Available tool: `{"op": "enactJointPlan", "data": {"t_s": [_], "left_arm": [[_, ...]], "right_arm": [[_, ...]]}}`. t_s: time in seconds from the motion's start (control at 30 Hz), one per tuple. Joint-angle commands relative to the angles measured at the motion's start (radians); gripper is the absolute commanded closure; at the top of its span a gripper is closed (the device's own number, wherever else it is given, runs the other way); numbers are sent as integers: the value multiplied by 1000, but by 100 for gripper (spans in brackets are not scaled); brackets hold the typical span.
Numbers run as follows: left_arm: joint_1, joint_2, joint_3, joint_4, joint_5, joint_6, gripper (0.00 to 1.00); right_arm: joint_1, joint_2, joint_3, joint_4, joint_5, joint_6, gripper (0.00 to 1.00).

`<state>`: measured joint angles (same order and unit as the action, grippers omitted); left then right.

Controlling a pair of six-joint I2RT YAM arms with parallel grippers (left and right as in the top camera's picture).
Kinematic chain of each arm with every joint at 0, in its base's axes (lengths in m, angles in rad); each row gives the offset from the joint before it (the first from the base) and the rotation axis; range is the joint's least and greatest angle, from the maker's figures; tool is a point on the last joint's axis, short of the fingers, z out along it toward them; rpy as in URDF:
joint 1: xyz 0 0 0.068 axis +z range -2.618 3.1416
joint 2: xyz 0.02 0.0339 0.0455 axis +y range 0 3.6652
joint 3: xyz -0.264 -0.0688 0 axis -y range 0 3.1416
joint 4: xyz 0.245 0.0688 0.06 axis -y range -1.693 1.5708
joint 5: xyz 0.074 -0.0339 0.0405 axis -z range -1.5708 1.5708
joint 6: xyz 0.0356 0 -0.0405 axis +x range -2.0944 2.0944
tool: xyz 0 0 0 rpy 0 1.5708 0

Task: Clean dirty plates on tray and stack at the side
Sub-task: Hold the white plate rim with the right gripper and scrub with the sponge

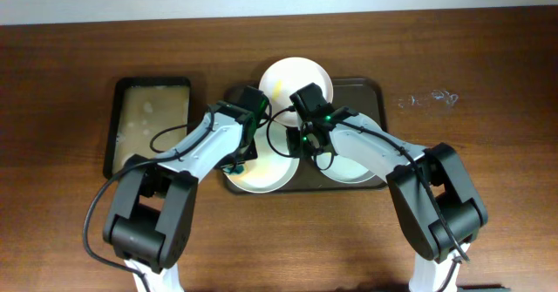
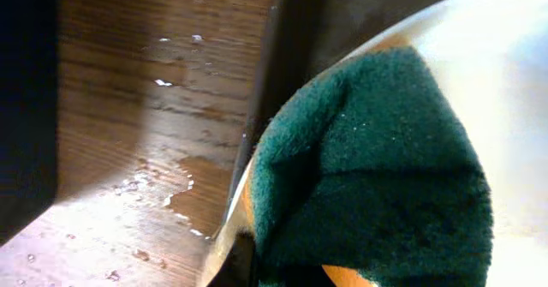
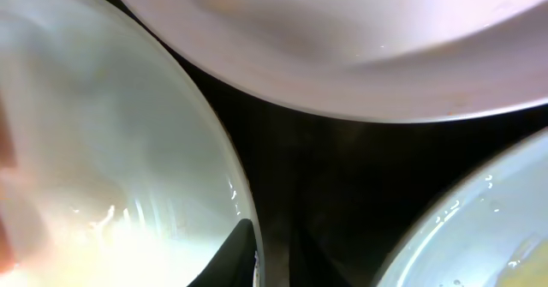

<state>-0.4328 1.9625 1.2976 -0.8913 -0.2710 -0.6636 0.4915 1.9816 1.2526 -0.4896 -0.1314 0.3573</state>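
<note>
One white plate point(image 1: 295, 76) rests over the far rim of the dark tray point(image 1: 370, 90). My right gripper point(image 1: 305, 100) is part open at the right rim of the front left plate; one dark finger point(image 3: 235, 257) lies over the rim of the plate point(image 3: 103, 133). My left gripper point(image 1: 253, 109) is shut on a green sponge point(image 2: 368, 167) with an orange backing, pressed on the same plate's left edge. Two more plates lie on the tray: a white one point(image 1: 261, 177) at front left and a pale bluish one point(image 1: 353, 168) at right, with a yellow smear.
A smaller black tray with a tan inside point(image 1: 153, 122) lies left of the big tray. Water drops point(image 2: 154, 184) sit on the wooden table beside the tray rim point(image 2: 300, 30). Faint white marks point(image 1: 427, 98) are on the table at right.
</note>
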Motion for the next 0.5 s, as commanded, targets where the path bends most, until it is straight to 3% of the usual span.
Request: {"op": "enactJointPlan", "data": {"t_s": [0.0, 0.17, 0.23, 0.43, 0.47], "left_arm": [[22, -55, -29, -13, -67, -43, 100], [21, -55, -59, 159, 343, 93, 100], [21, -55, -76, 201, 421, 97, 100], [22, -55, -154, 252, 430, 98, 100], [21, -55, -156, 243, 359, 98, 100]], "right_arm": [[-8, 13, -13, -7, 66, -8, 85], [-8, 13, -13, -7, 66, -8, 85], [-8, 13, -13, -7, 66, -8, 85], [-8, 13, -13, -3, 65, -8, 85], [-8, 13, -13, -3, 65, -8, 93]]}}
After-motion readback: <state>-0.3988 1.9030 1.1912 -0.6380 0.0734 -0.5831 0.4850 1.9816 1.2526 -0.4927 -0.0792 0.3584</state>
